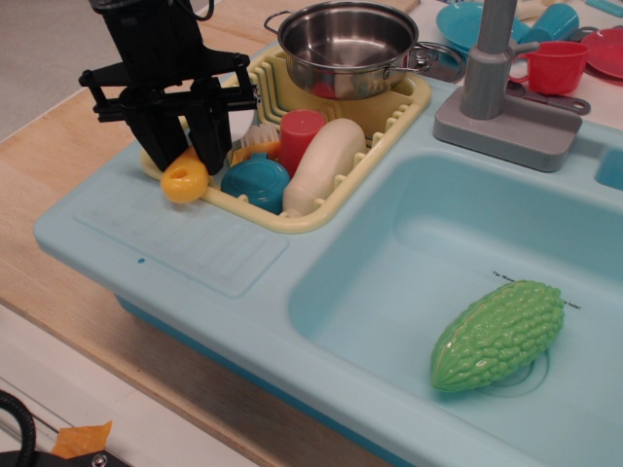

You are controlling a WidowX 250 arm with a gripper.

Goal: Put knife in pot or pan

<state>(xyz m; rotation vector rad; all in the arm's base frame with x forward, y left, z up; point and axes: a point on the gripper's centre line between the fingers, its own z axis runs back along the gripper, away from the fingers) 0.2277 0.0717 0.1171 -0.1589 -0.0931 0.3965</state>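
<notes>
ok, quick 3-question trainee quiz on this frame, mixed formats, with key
1. True or false: the knife already lies inside the pot.
2. What lies in the sink basin? A) red cup B) green bumpy gourd C) teal plate
3. Fill in: the gripper has its fingers on either side of the knife's ____ handle.

Key:
1. False. It is at the drying rack's left end, handle poking over the rim.
2. B, the gourd.
3. Yellow-orange.
</notes>
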